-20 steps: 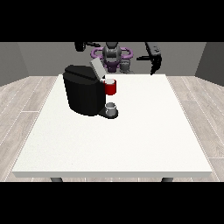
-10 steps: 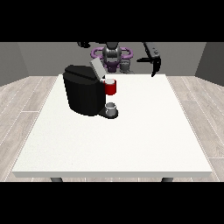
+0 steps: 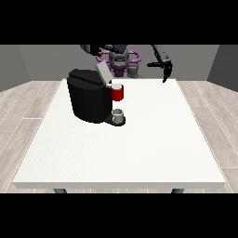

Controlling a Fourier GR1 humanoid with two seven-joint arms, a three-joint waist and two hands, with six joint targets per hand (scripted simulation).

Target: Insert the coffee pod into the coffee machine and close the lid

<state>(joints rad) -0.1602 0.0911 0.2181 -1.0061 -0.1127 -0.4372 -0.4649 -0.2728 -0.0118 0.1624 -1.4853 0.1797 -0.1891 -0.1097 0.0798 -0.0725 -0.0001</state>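
The black coffee machine [image 3: 88,100] stands on the table's left half. Its grey lid [image 3: 102,73] is tilted up and open. At its front sits a red pod holder [image 3: 118,94] with a pale round top that may be the pod. A small grey cup [image 3: 119,115] rests on the machine's base below it. The hand at the view's right [image 3: 165,68] hangs above the table's far edge, fingers pointing down and holding nothing, well to the right of the machine. The hand at the view's left [image 3: 92,48] is raised high behind the machine, above the lid.
The white table [image 3: 139,148] stretches wide in front of and to the right of the machine. The robot's purple and grey body [image 3: 120,60] stands behind the far edge. Grey walls and a wooden floor surround the table.
The hand at the view's right has drifted slightly down and to the right. The machine, lid and cup have not moved.
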